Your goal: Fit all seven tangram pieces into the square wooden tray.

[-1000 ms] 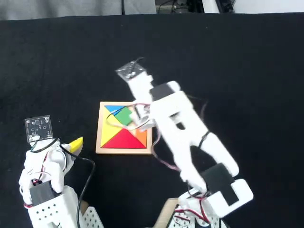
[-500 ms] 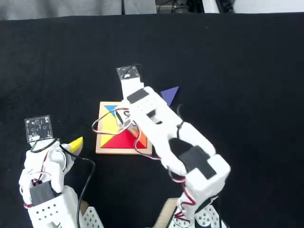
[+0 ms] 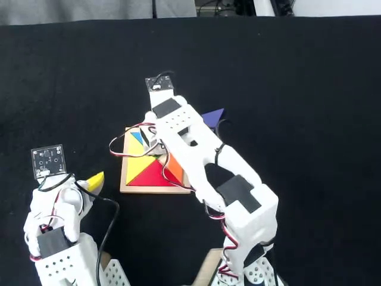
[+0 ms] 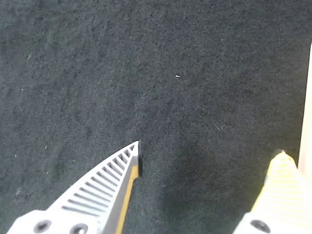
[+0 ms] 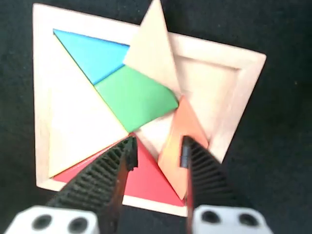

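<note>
My left hand (image 4: 209, 148) hangs over the bare black counter (image 3: 297, 89), just beside the left rim of the square wooden tray (image 5: 43, 97). Its fingers are spread wide apart, with nothing between them.

The tray lies flat on the counter. Inside it are a blue triangle (image 5: 92, 51) in one corner, a green piece (image 5: 136, 95) touching it, a large yellow triangle (image 3: 138, 168) along the left side, a red triangle (image 5: 146, 178) along the near side and an orange triangle (image 5: 178, 141) beside the red one. A pale triangle (image 5: 153, 46) lies askew, one point sticking out over the far rim. The corner next to it shows bare wood.

My right hand (image 5: 157, 146) is over the middle of the tray, fingers partly open and gripping nothing. One fingertip is above the red triangle, the other above the orange one. I cannot tell whether they touch the pieces.

A purple triangle (image 3: 211, 117) lies on the counter just past the tray's far right corner.
</note>
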Controlling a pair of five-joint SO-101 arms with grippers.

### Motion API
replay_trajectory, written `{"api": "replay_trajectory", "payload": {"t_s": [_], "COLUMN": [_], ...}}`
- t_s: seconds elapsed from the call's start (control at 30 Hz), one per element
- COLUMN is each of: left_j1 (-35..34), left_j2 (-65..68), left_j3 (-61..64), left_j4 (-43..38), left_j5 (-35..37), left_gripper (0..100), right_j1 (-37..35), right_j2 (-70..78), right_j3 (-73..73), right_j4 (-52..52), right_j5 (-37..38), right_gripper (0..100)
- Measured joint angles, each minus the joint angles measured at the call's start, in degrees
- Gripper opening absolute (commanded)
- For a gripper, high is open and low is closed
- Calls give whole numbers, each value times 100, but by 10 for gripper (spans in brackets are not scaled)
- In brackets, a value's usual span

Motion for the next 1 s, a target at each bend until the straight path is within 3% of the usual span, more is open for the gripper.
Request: {"api": "replay_trajectory", "payload": {"t_s": [0.17,0.27,0.3,0.37,0.53,0.7,1.0], "left_j1": [0,0,0,0,0,0,0], "left_j2": [0,0,0,0,0,0,0], "left_j3": [0,0,0,0,0,0,0], "left_j4": [0,0,0,0,0,0,0], "left_j5": [0,0,0,0,0,0,0], "left_gripper": [395,395,395,395,395,395,395], "right_j1": [0,0,53,273,589,712,703], "right_j2": [0,-53,-62,-62,431,1407,2840], "right_j3": [-352,-642,-747,-932,-1424,-2154,-3921], "right_j4": [246,255,123,-299,-1248,-1389,-519], "right_j5": [316,870,1064,1459,2154,2312,2321], "right_gripper": [165,54,3,44,13,11,11]}}
